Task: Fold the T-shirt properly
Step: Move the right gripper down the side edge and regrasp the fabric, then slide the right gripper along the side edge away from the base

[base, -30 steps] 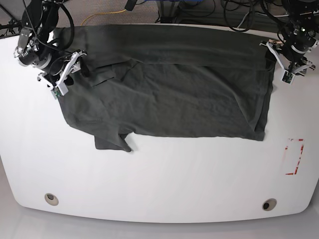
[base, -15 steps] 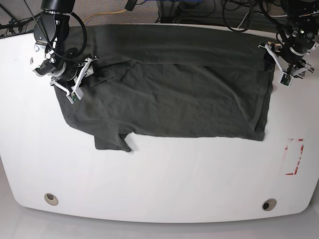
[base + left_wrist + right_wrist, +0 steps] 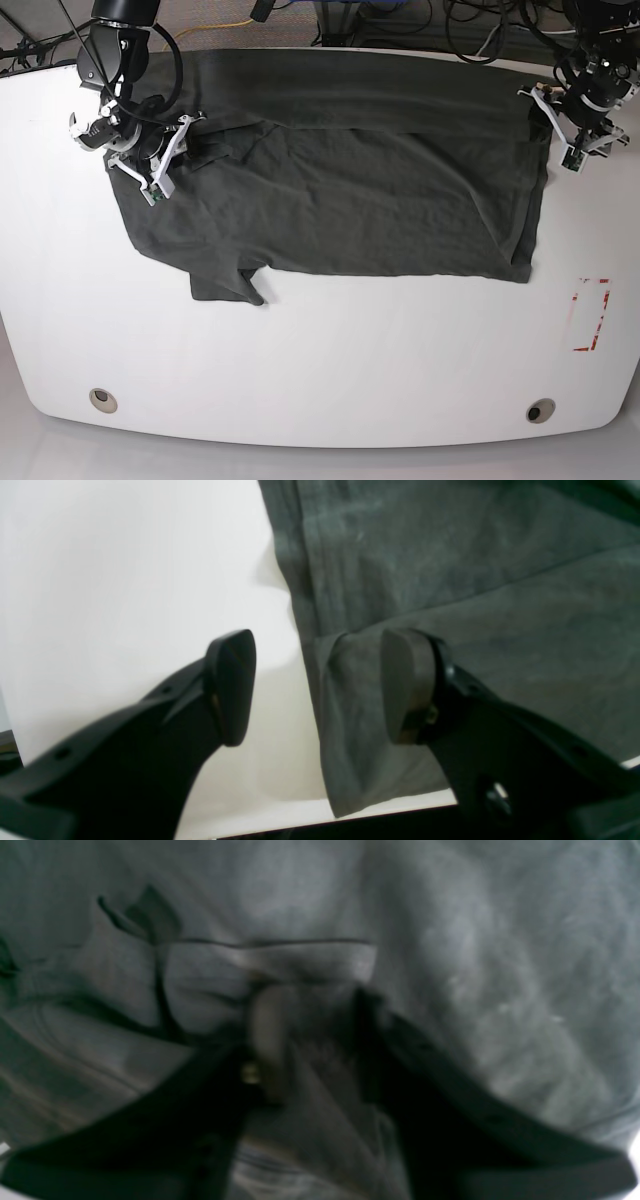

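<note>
A dark grey T-shirt [image 3: 340,190] is lying spread across a white table [image 3: 320,360]. The right gripper [image 3: 310,1040] is closing above a fold near the sleeve, seemingly to lift that side. The left gripper [image 3: 320,685] is hanging with jaws apart astride the opposite hem corner, apparently readying a matching hold.

A big white table [image 3: 330,370] has round corners. Two small round holes [image 3: 102,399] sit near its front edge. A red and white marked box [image 3: 590,314] is on one side. Black cables [image 3: 480,30] and a yellow cord [image 3: 215,27] lie behind it.

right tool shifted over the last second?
Yes. In the base view the right tool moved toward the shirt's middle, onto the T-shirt.
</note>
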{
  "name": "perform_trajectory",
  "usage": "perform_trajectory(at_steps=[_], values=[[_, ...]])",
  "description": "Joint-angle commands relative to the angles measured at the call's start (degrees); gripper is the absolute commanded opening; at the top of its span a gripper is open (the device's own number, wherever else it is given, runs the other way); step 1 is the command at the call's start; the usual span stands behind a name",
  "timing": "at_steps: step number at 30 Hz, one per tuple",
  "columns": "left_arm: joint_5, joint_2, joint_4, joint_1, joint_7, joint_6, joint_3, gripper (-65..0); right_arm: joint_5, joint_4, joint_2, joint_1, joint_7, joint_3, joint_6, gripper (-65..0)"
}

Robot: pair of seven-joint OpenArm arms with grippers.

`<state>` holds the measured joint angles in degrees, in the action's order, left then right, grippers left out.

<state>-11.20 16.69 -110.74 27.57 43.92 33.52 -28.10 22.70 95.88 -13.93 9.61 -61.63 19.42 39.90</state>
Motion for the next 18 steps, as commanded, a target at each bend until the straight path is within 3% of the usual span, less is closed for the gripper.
perform_trajectory(at_steps=[1, 8, 18], values=[[-0.4, 0.9, -0.8, -0.2, -1.0, -0.1, -0.3, -28.2, 0.7, 1.1, -0.4, -0.6, 0.9, 0.2, 0.1, -52.8], [-0.4, 0.9, -0.8, -0.1, -1.0, -0.1, 0.7, -28.2, 0.7, 1.2, -0.4, -0.6, 0.9, 0.2, 0.1, -65.0], [-0.4, 0.9, -0.7, -0.1, -1.0, -0.1, 0.7, -28.2, 0.8, 3.3, -0.5, -0.8, 1.0, 0.7, 0.1, -65.0]])
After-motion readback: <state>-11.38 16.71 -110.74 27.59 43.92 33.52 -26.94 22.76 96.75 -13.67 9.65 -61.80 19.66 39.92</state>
